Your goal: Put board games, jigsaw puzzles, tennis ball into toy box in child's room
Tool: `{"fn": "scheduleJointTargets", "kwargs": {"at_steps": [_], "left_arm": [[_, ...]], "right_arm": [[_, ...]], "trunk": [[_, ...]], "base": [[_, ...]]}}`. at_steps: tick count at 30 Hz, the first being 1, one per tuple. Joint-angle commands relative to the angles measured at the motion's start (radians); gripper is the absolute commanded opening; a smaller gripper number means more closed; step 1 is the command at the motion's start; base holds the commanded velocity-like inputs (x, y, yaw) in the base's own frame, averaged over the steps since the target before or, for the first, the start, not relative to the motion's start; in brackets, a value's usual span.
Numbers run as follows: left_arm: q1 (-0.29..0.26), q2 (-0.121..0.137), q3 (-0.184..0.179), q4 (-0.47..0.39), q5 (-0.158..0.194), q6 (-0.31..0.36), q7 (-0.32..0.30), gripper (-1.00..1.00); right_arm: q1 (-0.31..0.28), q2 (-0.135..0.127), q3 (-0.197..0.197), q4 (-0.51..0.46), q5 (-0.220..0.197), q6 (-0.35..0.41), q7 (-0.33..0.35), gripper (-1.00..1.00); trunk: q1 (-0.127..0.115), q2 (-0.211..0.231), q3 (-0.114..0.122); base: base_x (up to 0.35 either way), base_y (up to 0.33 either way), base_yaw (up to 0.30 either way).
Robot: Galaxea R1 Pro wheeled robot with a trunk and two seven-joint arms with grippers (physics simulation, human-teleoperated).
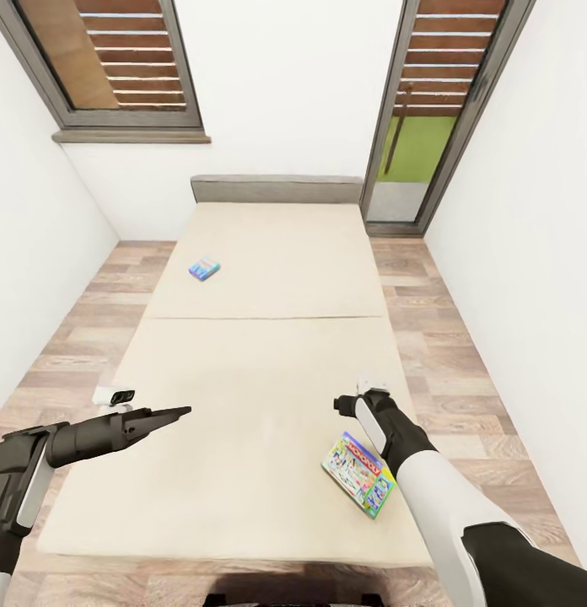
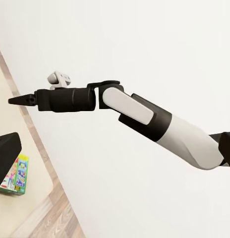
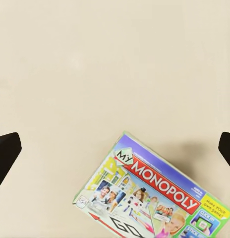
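Observation:
Two board games lie on the beige bed (image 1: pixel 268 253). The small blue one (image 1: pixel 204 269) rests on the far section, left of the middle. The Monopoly box (image 1: pixel 359 474) lies skewed near the bed's front right corner, printed side up (image 3: pixel 154 198), and shows again past the left finger (image 2: pixel 16 174). My right gripper (image 1: pixel 354 406) hangs over the mattress just beyond that box, fingers (image 3: pixel 6 151) spread wide and nothing between them. My left gripper (image 1: pixel 180 413) reaches rightward above the front left of the bed, open and holding nothing. The table, toy box, jigsaw puzzles and tennis ball are out of view.
A grey headboard (image 1: pixel 277 189) stands against the far white wall. A window (image 1: pixel 116 59) is at the back left and a glass door (image 1: pixel 428 118) at the back right. Strips of wood floor (image 1: pixel 462 379) run along both sides of the bed, bounded by white walls.

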Motion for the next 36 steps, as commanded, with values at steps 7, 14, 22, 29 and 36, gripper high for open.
{"fn": "scheduleJointTargets", "kwargs": {"at_steps": [7, 14, 22, 29, 36], "left_arm": [[0.000, 0.000, 0.000, 0.000, 0.000, 0.011, -0.004, 1.00], [0.000, 0.000, 0.000, 0.000, 0.000, 0.011, -0.004, 1.00], [0.000, 0.000, 0.000, 0.000, 0.000, 0.011, -0.004, 1.00], [0.000, 0.000, 0.000, 0.000, 0.000, 0.011, -0.004, 1.00], [0.000, 0.000, 0.000, 0.000, 0.000, 0.011, -0.004, 1.00]], "right_arm": [[0.000, -0.003, 0.005, 0.003, -0.011, -0.024, -0.009, 1.00], [-0.001, -0.006, 0.005, 0.023, -0.011, -0.045, -0.009, 1.00], [-0.002, -0.006, 0.005, 0.026, -0.012, -0.075, -0.009, 1.00], [-0.002, -0.006, 0.005, 0.026, -0.011, -0.085, -0.009, 1.00], [-0.002, -0.005, 0.005, 0.027, -0.011, -0.109, -0.009, 1.00]], "trunk": [[0.000, -0.002, -0.013], [0.000, -0.002, -0.024], [0.000, -0.002, -0.038], [0.000, -0.002, -0.049], [0.000, -0.002, -0.061]], "base": [[0.000, 0.000, 0.000], [0.000, 0.000, 0.000], [0.000, 0.000, 0.000], [0.000, 0.000, 0.000], [0.000, 0.000, 0.000]]}}
